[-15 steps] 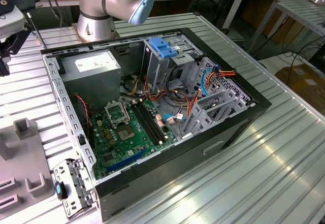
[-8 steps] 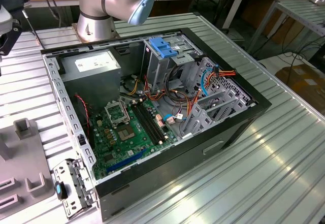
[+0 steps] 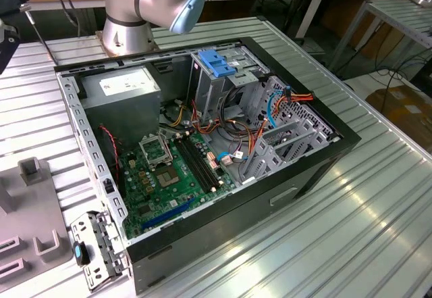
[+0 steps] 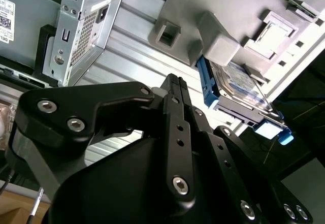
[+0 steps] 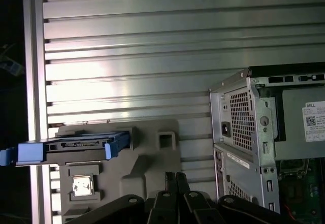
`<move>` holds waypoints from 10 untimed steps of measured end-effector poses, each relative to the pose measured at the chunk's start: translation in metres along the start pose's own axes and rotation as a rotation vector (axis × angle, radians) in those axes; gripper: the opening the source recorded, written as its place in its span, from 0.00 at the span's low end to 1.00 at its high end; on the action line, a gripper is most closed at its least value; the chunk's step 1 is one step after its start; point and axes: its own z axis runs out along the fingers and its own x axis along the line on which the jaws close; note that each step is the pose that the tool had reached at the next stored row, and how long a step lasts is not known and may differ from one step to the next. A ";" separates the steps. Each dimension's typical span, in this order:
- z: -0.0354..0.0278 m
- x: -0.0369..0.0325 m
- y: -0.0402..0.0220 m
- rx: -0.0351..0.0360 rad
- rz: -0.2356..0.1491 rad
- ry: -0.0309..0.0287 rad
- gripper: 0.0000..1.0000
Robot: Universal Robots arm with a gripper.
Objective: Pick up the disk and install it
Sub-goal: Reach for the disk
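The disk (image 4: 238, 88) is standing on edge in a grey holder (image 4: 223, 41), its labelled face showing in the second wrist view and blue rails (image 4: 205, 82) running along its sides. It is looking like a stiff metal slab, dense for its bulk and probably sensitive to knocks, with smooth faces that may be slipping under a light pinch. The plastic rails are likely giving a little, so the free edge standing out of the holder, pinched across the two flat faces, is seeming the safest hold. The holder is resting on the ribbed table (image 5: 152, 31), near the open computer case (image 5: 244, 127). The gripper (image 4: 174, 82) is hovering apart from the disk, its jaws lying together with nothing between them.
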 end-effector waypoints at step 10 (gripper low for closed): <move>-0.0001 0.0096 -0.0007 0.0000 0.000 0.0000 0.15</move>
